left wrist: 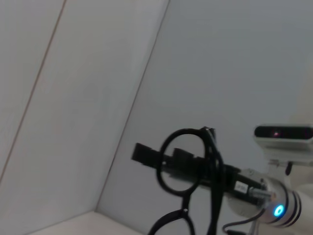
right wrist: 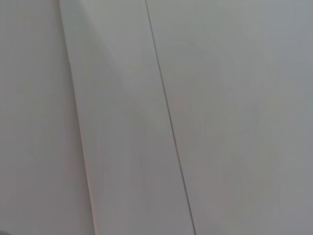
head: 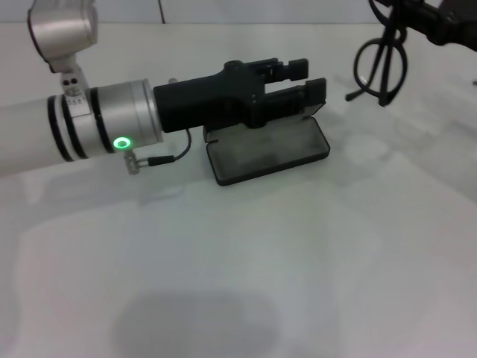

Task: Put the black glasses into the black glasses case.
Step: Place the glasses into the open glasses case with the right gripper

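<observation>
The black glasses (head: 381,66) hang in the air from the right tool (head: 417,16), which grips them near the counter's far right corner, lenses dangling downward and apart from the counter (head: 313,261). The black glasses case (head: 268,149) lies open toward the far middle of the counter, its long axis running left to right. The left tool (head: 302,80) reaches over its raised lid, fingers apart and empty. From the glasses, the case sits leftward and nearer, so the right arm likely must hand them to the left tool.
</observation>
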You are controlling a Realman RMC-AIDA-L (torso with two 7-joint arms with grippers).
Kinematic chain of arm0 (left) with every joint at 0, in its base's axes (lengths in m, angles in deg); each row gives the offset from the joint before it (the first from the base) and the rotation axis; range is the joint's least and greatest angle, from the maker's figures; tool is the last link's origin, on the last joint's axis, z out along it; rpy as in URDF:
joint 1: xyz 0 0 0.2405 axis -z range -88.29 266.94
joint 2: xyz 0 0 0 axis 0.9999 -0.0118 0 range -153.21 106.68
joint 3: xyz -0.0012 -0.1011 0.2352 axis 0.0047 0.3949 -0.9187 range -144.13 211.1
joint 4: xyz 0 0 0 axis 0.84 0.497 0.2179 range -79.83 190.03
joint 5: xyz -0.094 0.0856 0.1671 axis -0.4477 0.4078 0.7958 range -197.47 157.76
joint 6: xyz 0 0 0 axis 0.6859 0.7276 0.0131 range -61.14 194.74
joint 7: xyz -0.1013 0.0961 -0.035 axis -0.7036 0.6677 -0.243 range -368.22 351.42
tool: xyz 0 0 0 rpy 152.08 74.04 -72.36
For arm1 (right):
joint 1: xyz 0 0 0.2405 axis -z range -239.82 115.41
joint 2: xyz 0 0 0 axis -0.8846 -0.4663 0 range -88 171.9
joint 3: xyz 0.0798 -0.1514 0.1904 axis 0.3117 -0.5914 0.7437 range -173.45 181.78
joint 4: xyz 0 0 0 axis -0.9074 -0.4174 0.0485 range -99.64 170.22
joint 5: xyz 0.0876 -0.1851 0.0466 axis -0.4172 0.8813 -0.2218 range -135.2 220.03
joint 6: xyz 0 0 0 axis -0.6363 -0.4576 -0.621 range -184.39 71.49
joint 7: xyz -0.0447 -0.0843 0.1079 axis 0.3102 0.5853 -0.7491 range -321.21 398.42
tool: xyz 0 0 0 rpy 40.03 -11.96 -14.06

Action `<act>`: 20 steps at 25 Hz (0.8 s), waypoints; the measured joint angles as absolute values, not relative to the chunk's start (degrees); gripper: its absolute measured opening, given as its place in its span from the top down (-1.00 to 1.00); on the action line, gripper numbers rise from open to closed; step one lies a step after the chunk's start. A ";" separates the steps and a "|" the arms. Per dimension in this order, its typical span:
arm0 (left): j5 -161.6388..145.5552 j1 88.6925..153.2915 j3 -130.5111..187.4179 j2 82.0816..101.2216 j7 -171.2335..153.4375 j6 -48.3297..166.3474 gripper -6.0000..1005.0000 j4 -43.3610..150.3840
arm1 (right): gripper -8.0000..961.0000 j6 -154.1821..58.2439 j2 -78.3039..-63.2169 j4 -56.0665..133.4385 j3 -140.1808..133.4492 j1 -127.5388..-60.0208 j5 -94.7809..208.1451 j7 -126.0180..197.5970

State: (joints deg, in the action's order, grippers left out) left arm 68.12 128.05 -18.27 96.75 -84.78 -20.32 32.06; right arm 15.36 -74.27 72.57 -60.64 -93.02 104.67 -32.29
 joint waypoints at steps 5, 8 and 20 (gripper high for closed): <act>66.15 129.68 -18.65 96.97 -85.18 -18.41 -0.22 33.28 | -0.60 15.22 -74.26 65.85 -62.20 -97.06 100.14 -27.20; 65.10 130.62 -19.16 97.01 -85.13 -18.36 -0.37 34.18 | -0.60 14.45 -74.24 63.66 -65.65 -98.39 96.37 -24.54; 61.61 132.87 -19.85 97.22 -85.19 -12.80 -0.76 37.38 | -0.60 10.64 -74.24 63.52 -88.29 -97.56 70.85 -9.54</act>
